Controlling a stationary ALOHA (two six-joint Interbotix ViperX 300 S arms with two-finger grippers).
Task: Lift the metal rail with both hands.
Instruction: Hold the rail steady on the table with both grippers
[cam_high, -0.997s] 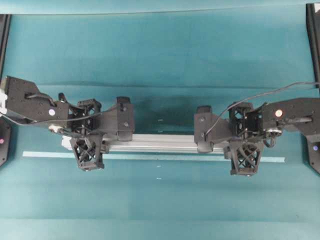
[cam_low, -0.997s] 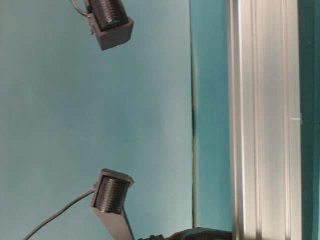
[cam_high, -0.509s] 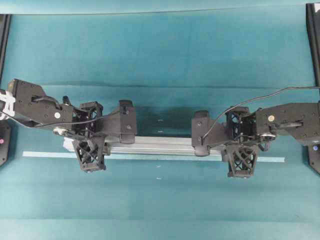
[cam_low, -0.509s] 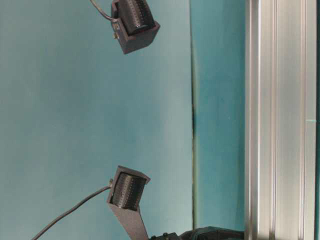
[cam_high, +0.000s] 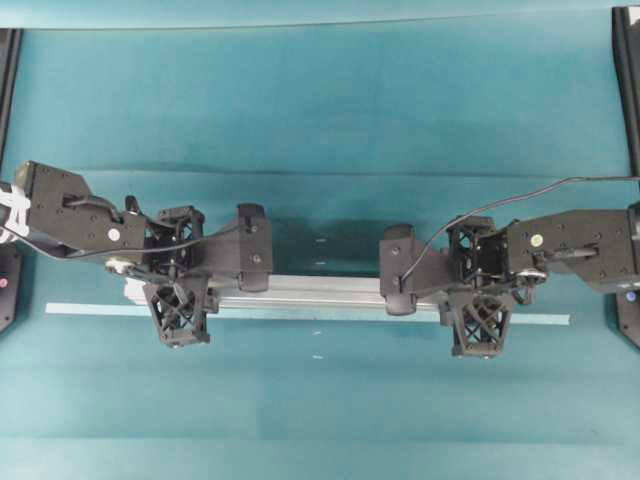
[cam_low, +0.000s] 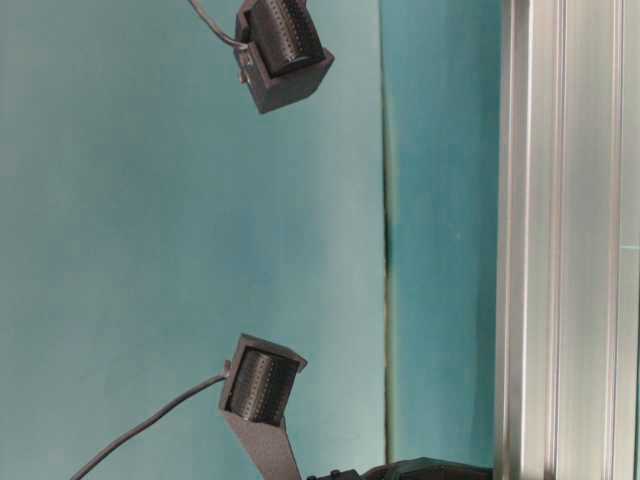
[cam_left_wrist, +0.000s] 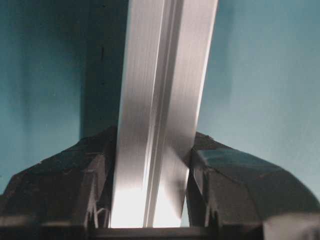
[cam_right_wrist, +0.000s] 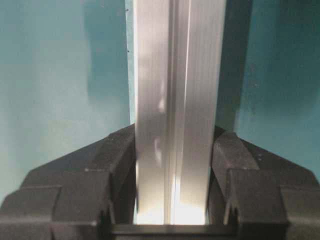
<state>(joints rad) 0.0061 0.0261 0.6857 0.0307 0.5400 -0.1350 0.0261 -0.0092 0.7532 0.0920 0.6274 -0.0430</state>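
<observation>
Both arms have carried the metal rail (cam_high: 320, 290) slightly down-frame since earlier; left gripper (cam_left_wrist: 150, 195) and right gripper (cam_right_wrist: 172, 190) jaws clench it between them near opposite ends.

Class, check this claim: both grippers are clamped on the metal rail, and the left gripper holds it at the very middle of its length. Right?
Not quite. The overhead view shows the left gripper clamped near the left end of the metal rail, not its middle. The right gripper is clamped near the other end.
</observation>
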